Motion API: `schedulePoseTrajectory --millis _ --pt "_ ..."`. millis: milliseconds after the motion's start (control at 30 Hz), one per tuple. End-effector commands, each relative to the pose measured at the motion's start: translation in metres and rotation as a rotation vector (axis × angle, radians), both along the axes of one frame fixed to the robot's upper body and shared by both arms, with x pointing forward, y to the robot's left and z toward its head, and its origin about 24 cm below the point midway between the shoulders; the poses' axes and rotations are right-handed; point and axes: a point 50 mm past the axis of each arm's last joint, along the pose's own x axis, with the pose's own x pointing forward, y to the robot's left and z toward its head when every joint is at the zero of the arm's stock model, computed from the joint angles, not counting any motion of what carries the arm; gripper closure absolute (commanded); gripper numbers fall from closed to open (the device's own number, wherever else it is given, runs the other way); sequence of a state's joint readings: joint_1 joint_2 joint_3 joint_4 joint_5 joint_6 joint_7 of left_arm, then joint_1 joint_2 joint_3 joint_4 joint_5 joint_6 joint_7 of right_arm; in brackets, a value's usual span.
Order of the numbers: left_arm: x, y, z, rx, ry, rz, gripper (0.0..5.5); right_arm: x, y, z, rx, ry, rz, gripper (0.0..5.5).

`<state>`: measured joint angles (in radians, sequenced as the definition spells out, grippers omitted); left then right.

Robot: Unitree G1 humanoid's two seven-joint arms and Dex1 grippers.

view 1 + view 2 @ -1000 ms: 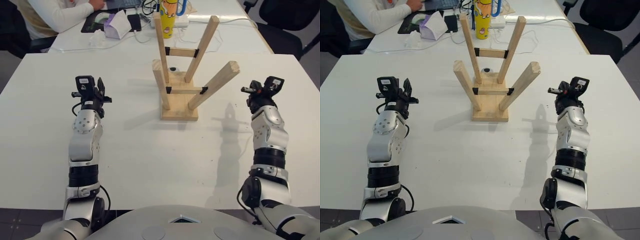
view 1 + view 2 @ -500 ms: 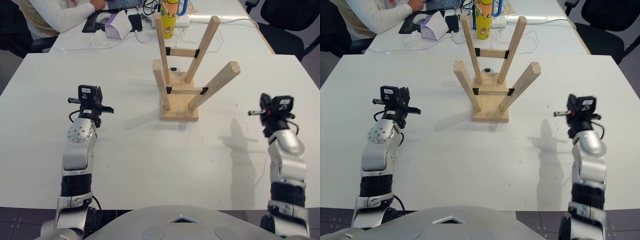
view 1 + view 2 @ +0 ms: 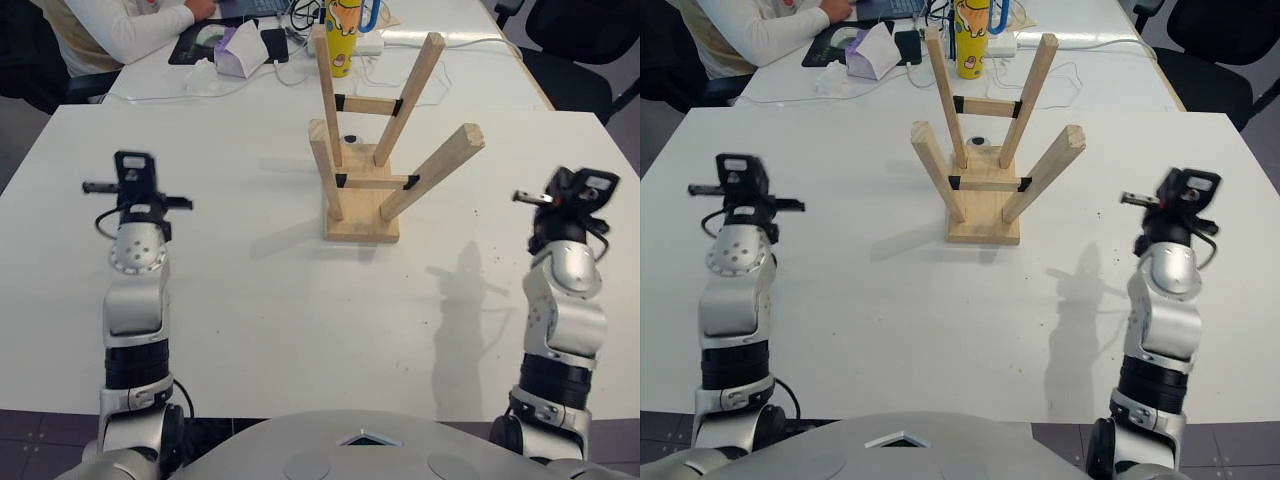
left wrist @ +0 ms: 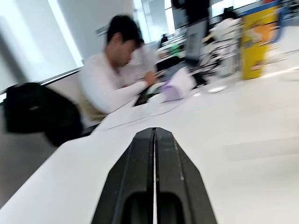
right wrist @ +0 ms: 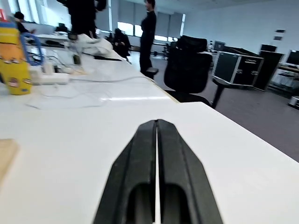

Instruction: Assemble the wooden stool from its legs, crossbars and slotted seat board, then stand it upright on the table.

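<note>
Wooden stool point(image 3: 360, 224) well inside table point(image 3: 300, 320) edges

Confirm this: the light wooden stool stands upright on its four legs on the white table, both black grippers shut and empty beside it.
Wrong on one count. The left eye view shows the light wooden stool upside down, seat board flat on the white table, legs pointing up. The left gripper and right gripper are indeed shut and empty, one on each side.
</note>
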<state>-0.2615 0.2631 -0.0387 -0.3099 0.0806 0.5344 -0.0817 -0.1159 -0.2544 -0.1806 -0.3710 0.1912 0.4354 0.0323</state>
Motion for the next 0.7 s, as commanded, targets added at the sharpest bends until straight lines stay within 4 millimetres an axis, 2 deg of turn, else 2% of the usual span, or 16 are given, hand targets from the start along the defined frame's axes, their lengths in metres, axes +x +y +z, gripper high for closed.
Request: schedulePoseTrajectory --millis 33,100,167,400,467,600,667,700 --pt "-0.014 -0.087 -0.001 -0.006 0.103 -0.438 5.47 -0.022 0.063 0.004 -0.051 -0.003 0.374 5.5" --pt "-0.017 -0.101 -0.004 -0.006 0.13 -0.48 5.47 -0.025 0.063 -0.005 -0.1 0.052 0.373 5.5" --pt "-0.019 -0.099 -0.008 -0.009 0.154 -0.459 5.47 -0.023 0.057 -0.014 -0.147 0.117 0.346 5.5" --pt "-0.011 -0.058 -0.023 0.007 0.209 -0.242 5.47 -0.015 0.028 -0.031 -0.186 0.257 0.145 5.5" --pt "-0.006 -0.035 -0.03 0.019 0.224 -0.105 5.47 -0.014 0.01 -0.037 -0.182 0.3 0.026 5.5" --pt "-0.007 0.035 -0.045 0.07 0.213 0.256 5.47 -0.021 -0.045 -0.041 -0.132 0.311 -0.326 5.5" --pt "-0.012 0.063 -0.04 0.092 0.166 0.383 5.47 -0.024 -0.061 -0.035 -0.105 0.278 -0.439 5.5" --pt "-0.012 0.069 -0.036 0.092 0.143 0.406 5.47 -0.024 -0.062 -0.032 -0.084 0.26 -0.454 5.5"
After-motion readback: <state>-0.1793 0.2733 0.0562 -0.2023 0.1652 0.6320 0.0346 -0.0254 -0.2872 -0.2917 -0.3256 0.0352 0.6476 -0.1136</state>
